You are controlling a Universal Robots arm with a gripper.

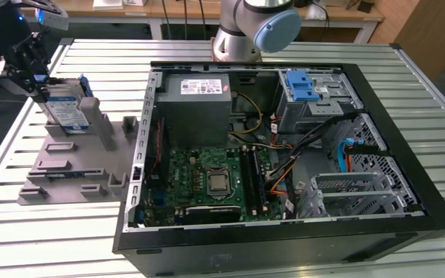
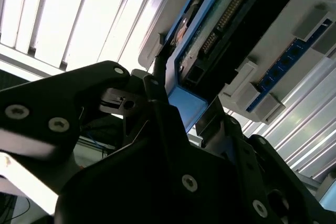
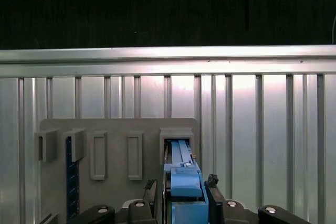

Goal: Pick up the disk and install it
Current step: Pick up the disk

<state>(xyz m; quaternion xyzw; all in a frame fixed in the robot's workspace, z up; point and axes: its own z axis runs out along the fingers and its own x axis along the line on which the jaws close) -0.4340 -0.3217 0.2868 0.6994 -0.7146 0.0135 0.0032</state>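
The disk (image 1: pixel 66 113) stands on edge in a slot of the grey holder plate (image 1: pixel 76 168) at the exterior view's left, its white-and-blue label facing outward. My gripper (image 1: pixel 43 91) is at its top end. In the first wrist view the disk's blue handle (image 3: pixel 184 182) sits between my two black fingers (image 3: pixel 151 187), and the disk runs down into the holder's slot (image 3: pixel 176 135). In the second wrist view a thin finger pad (image 2: pixel 157 72) lies against the blue bracket (image 2: pixel 181 103). The gripper is still open around the disk, which still sits in the holder.
An open black computer case (image 1: pixel 377 231) lies at the exterior view's right, with a grey power supply (image 1: pixel 199 110), a green motherboard (image 1: pixel 215 179) and a metal drive bay with a blue latch (image 1: pixel 303 86). The arm's base (image 1: pixel 245 29) stands behind it on the slatted table (image 1: pixel 53 243).
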